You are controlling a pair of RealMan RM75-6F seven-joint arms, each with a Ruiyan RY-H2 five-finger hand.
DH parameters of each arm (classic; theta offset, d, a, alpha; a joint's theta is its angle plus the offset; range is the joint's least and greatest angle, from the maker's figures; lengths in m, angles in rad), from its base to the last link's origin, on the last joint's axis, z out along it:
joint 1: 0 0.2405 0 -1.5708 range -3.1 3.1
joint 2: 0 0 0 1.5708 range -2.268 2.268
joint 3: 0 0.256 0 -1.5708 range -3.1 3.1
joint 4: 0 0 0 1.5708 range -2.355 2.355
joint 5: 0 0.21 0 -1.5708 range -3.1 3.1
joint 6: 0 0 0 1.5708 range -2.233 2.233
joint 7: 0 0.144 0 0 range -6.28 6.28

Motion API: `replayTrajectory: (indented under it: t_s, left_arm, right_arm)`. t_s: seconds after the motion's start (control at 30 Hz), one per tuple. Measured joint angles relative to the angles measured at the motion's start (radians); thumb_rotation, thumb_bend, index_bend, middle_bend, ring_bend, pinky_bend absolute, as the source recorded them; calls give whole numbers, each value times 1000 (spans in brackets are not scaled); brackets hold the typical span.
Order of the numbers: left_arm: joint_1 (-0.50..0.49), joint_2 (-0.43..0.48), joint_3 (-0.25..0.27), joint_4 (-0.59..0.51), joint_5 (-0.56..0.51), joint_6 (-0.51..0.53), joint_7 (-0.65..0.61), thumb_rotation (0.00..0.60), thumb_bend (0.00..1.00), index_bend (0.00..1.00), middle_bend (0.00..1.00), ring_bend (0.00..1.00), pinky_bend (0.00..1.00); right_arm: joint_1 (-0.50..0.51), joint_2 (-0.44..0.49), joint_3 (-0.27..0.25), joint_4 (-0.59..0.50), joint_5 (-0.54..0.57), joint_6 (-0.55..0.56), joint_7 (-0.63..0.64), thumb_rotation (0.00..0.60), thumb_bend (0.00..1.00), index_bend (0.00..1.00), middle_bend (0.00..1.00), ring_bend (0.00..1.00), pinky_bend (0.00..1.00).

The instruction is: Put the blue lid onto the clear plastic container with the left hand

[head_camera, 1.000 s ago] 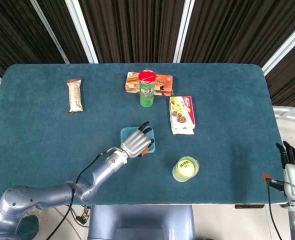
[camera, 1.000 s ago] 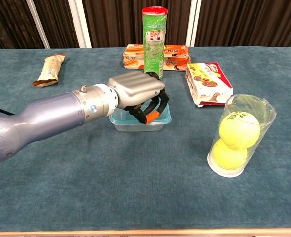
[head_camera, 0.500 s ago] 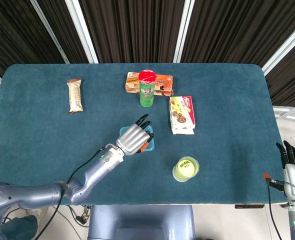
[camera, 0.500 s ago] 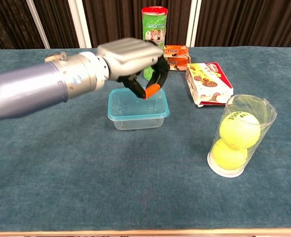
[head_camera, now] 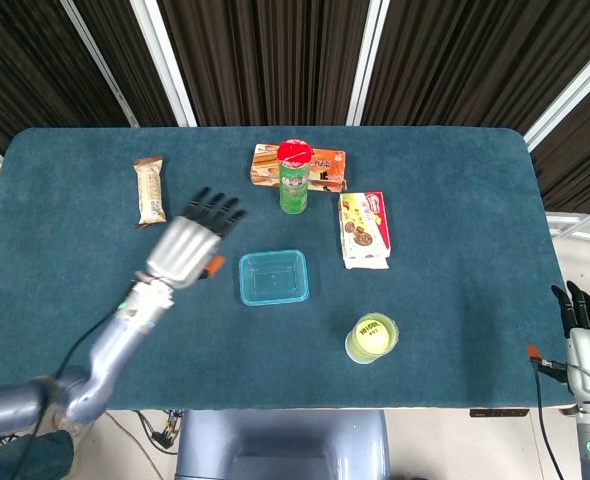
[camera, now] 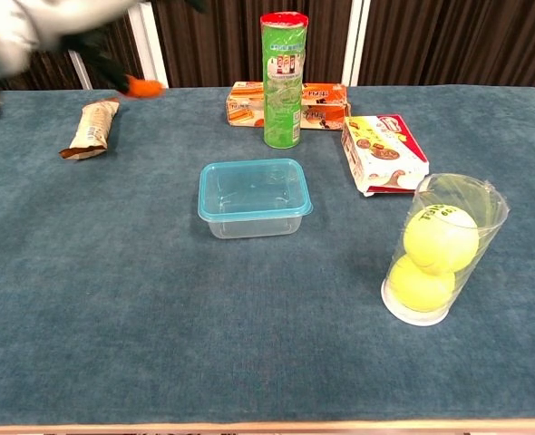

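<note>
The clear plastic container (head_camera: 273,277) (camera: 254,198) stands near the middle of the table with the blue lid (camera: 252,188) lying flat on top of it. My left hand (head_camera: 190,244) (camera: 59,23) hovers raised to the left of the container, apart from it, fingers spread and holding nothing. In the chest view it is blurred at the top left corner. My right hand (head_camera: 583,312) hangs off the table's right side at the frame edge, fingers apart, nothing in it.
A green chip can (head_camera: 293,177) and a snack box (head_camera: 298,167) stand behind the container. A cookie box (head_camera: 362,229) lies to its right, a clear cup of tennis balls (head_camera: 371,338) front right, a wrapped bar (head_camera: 149,190) far left.
My left hand let go of the lidded container, rose and swung away to the left with its fingers spread. The lid stays on the container.
</note>
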Motion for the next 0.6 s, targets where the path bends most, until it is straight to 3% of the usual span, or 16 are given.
replayTrajectory:
  t_s: [0.13, 0.3, 0.6]
  left_arm:
    - [128, 113, 38, -63, 14, 124, -38, 600, 260, 74, 19, 40, 0]
    - [282, 184, 110, -68, 59, 257, -127, 600, 260, 74, 11, 16, 0]
    - [520, 188, 181, 100, 61, 382, -437, 600, 258, 73, 0, 0, 0]
  right_arm:
    - [2, 3, -3, 1, -7, -4, -2, 600, 292, 100, 0, 0, 0]
    - [5, 4, -9, 6, -29, -2, -5, 600, 292, 100, 0, 0, 0]
    - [19, 11, -26, 17, -69, -24, 7, 600, 291, 101, 0, 0, 0]
